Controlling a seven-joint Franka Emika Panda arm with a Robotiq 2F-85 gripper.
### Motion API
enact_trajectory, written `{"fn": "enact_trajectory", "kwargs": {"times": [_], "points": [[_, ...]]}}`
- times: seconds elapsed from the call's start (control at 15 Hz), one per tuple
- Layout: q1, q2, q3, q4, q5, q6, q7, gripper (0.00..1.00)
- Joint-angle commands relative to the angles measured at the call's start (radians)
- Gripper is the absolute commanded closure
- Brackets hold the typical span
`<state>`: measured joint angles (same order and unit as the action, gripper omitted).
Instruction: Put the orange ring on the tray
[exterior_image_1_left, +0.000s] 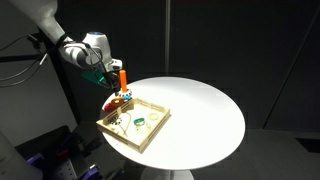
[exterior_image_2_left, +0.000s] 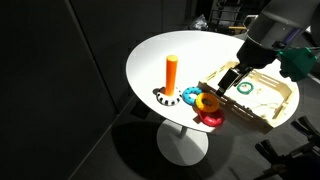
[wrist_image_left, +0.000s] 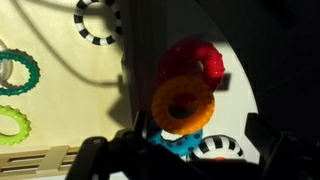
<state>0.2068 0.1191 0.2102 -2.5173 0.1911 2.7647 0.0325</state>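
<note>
Gripper (exterior_image_2_left: 231, 82) is hovering low over the ring cluster at the tray's left edge. Jaws are standing apart w/ nothing btw them; wrist view is showing both dark fingers (wrist_image_left: 95, 160) spread wide at the bottom of frame. Orange ring (wrist_image_left: 182, 102) is sitting on the white counter (exterior_image_1_left: 200, 115), outside the tray (exterior_image_1_left: 120, 137) and not in it, just beside the rim. It's leaning against a red ring (wrist_image_left: 196, 62) and overlapping a blue ring (wrist_image_left: 172, 142). Orange peg (exterior_image_2_left: 171, 72) is standing upright on a striped base (exterior_image_2_left: 163, 97) left of the cluster, apart from the tray. On the tray's pale wood a teal ring (wrist_image_left: 20, 70), a light green ring (wrist_image_left: 10, 125) and a black-white striped ring (wrist_image_left: 98, 22) are lying flat, well clear of the orange ring.
</note>
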Motion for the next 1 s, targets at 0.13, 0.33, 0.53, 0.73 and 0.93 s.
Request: {"fn": "enact_trajectory", "kwargs": {"times": [0.13, 0.33, 0.53, 0.73, 0.93], "points": [[-0.007, 0.02, 0.008, 0.007, -0.003, 0.001, 0.002, 0.0], [-0.007, 0.02, 0.008, 0.007, -0.003, 0.001, 0.002, 0.0], [-0.002, 0.038, 0.007, 0.015, -0.014, 0.016, 0.006, 0.0], [0.004, 0.065, 0.003, 0.025, -0.038, 0.033, 0.014, 0.0], [0.007, 0.106, 0.002, 0.034, -0.063, 0.081, 0.007, 0.0]]}}
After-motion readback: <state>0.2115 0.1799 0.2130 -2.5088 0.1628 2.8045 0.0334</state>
